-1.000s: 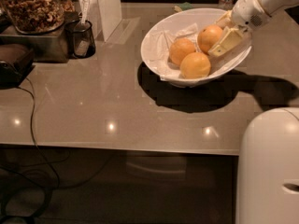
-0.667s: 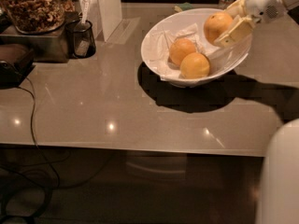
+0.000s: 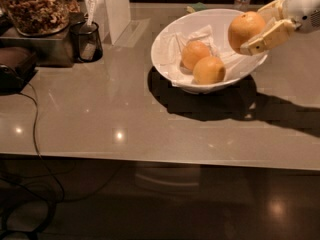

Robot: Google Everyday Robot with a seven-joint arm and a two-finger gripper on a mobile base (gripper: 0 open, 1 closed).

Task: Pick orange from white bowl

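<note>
Orange [image 3: 244,29] sits pinched in the tool [image 3: 254,30], one pale finger [image 3: 267,36] pressed under its right side and the other against its upper right. The tool reaches in from the worktop's right edge, near the far right corner. The orange hangs over the right side of the white bowl [image 3: 167,44], close to the rim, and is apart from everything lying in the bowl.

The white bowl stands on the worktop [image 3: 125,114] toward the far edge, right of centre, with its rim tilted so the inside faces the camera. Crumpled white paper [image 3: 200,34] lines it. Two more oranges rest on the paper: one [image 3: 195,54] nearer the middle of the bowl, the other [image 3: 209,70] just in front of it and to the right, the two touching or nearly so. A dark shadow spreads on the worktop beneath the bowl and toward the right edge.

At the far left corner a dark cup [image 3: 86,41] stands beside a glass jar [image 3: 35,6] of brown contents. A black cable [image 3: 34,115] runs from the left edge over the near edge.
</note>
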